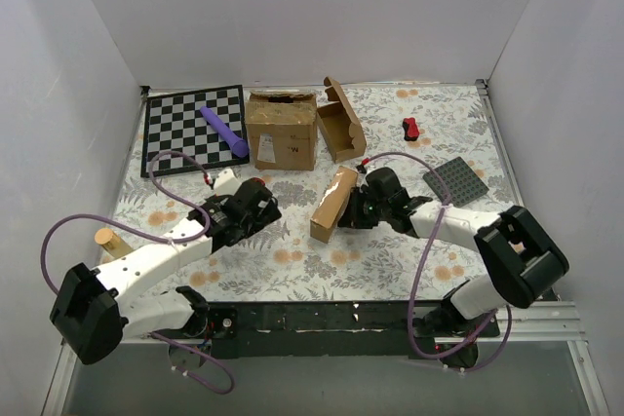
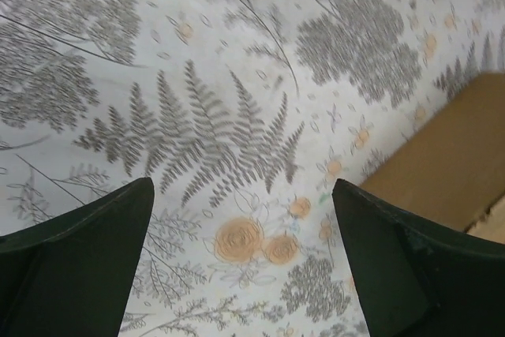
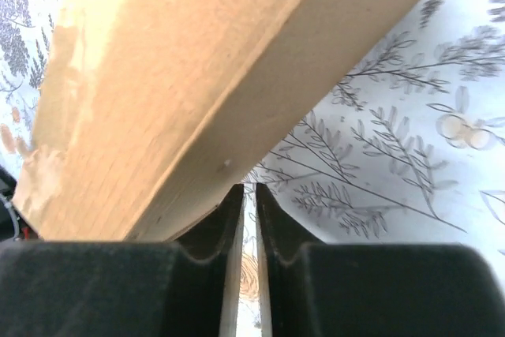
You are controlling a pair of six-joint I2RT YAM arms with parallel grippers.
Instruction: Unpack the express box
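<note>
Express box on edge on worktop, between arms, contents unseen. Big carton open-topped, inside dark. Left jaws wide apart over worktop. Right wrist view alone shows right jaws near-together, box just beyond tips.

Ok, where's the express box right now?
Top view: the express box lies mid-table, in front of the large carton, with the right gripper at its right side and the left gripper to its left.

Top camera looks down from behind; both wrist cameras sit close, sharing the express box
</note>
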